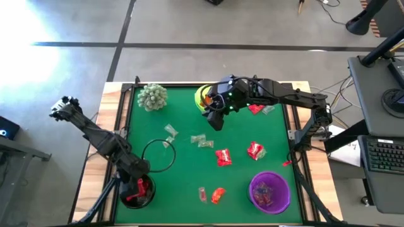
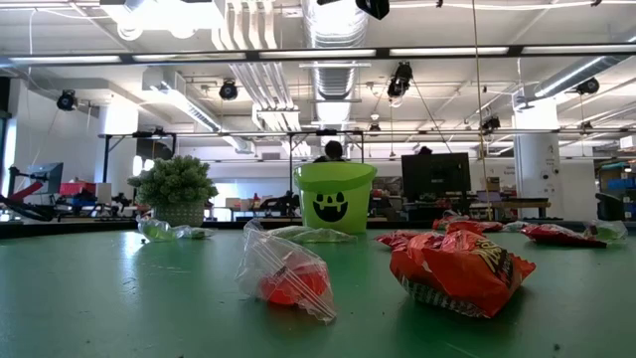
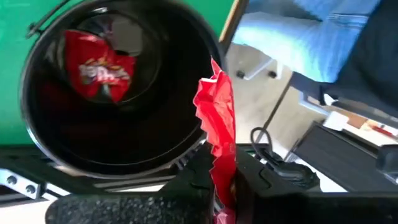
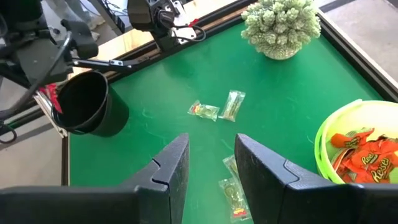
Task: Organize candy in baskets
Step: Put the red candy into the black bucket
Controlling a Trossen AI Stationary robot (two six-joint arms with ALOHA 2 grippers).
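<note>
L gripper point(image 3: 221, 186) pinching crinkly red candy point(image 3: 217, 134) over black basket point(image 3: 43, 134).

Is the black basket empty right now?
No. The round black plastic basket holds one red wrapped candy; the left end effector grips another above its rim.

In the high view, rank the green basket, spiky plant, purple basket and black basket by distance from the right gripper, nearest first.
From the right gripper, open over the far middle of the mat:
1. Green basket, right beside it, at the far edge.
2. Spiky plant, far-left corner.
3. Purple basket, near-right corner.
4. Black basket, near-left corner, under the left gripper.
</note>
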